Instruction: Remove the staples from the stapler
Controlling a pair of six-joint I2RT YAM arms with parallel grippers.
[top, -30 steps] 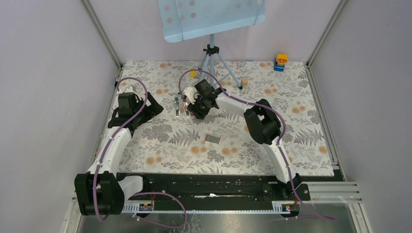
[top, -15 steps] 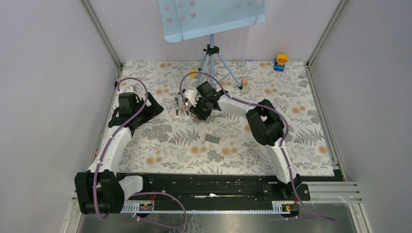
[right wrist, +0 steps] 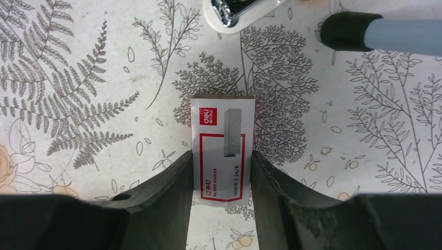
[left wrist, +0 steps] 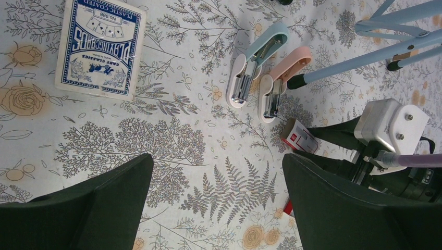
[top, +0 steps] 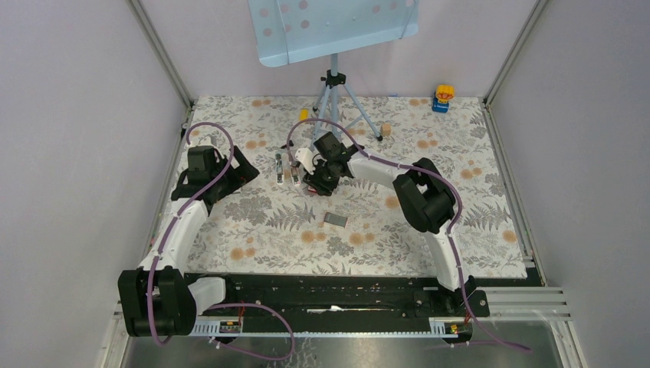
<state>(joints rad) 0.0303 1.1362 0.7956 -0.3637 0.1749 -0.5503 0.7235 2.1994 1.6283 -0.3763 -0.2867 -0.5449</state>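
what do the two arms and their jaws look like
The left arm and right arm match: white links between bulky black joint housings, each trailing a looping purple cable. The jaws are broad, matte black wedges. A white block with two screws sits on the right wrist.

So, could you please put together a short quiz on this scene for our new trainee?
1. True or false: the left hand is shut on something.
2. What is the right hand gripping? A) blue playing-card box B) flat red-and-white cardboard staple box C) tripod foot
3. How many small open staplers lie on the floral cloth?
Key: 1 false, it is open and empty. 2 B. 3 two: the pink stapler and the pale-blue stapler.
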